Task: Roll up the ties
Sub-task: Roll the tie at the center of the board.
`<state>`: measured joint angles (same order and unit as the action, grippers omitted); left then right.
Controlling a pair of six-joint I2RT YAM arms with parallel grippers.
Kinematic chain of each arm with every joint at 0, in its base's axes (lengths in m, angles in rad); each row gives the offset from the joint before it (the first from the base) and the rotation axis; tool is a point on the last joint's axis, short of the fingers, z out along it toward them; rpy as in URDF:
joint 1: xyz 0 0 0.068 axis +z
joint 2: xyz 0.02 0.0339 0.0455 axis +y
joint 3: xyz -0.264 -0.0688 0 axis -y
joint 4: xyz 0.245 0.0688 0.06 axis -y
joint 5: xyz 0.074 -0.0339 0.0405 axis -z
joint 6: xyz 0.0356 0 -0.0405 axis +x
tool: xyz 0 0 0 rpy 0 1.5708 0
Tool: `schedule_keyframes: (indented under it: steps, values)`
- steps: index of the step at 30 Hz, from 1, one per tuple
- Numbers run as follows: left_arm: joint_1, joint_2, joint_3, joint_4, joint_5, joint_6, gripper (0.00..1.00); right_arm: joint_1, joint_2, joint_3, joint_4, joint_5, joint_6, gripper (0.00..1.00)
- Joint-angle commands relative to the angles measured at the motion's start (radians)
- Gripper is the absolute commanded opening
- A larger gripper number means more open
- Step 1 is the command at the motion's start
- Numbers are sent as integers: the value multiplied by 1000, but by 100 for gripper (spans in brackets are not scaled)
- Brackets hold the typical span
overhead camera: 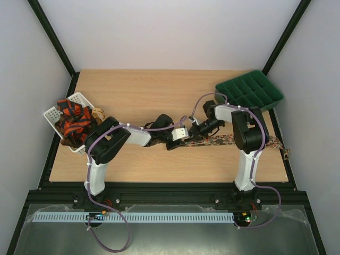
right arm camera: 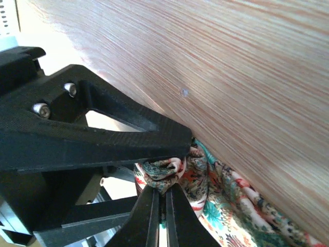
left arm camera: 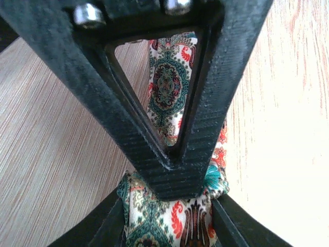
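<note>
Floral tie (overhead camera: pixel 220 141): flat along table (overhead camera: pixel 133 90), centre to right edge, inner end bunched.
Left gripper (left arm camera: pixel 169 221): narrow, around bunch.
Right gripper (right arm camera: pixel 162 198): pinching fold.
Step, we judge: first turns.
Next: wind on, keep edges aligned.

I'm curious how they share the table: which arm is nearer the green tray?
Right. The right arm stands just in front of the tray, its gripper pinching the tie at mid-table. The left arm reaches in from the opposite side, beside the basket.
</note>
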<state>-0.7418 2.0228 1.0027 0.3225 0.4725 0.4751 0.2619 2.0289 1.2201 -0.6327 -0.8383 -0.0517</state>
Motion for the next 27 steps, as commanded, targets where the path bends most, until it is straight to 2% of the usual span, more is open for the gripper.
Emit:
schedule_keyframes:
  steps: [1, 4, 8, 12, 18, 22, 27]
  values:
    - [6, 64, -40, -205, -105, -1, 41, -4, 11, -52, -18, 117, -28, 2]
    - [22, 39, -30, -187, -54, -49, 60, -19, 17, -70, 11, 149, -38, 1]
    - [31, -48, -60, -89, 54, -96, 72, -35, 36, -77, 28, 186, -59, 1]
    - [33, -114, -141, 58, 90, -133, 75, -49, 30, -95, 33, 215, -80, 1]
    - [38, -114, -211, 193, 122, -171, 75, -86, 20, -122, 38, 240, -101, 1]
    - [36, -75, -209, 258, 133, -203, 75, -117, 73, -83, -7, 162, -119, 1]
    - [28, -20, -182, 347, 123, -208, 75, -117, 127, -70, -40, 155, -140, 1]
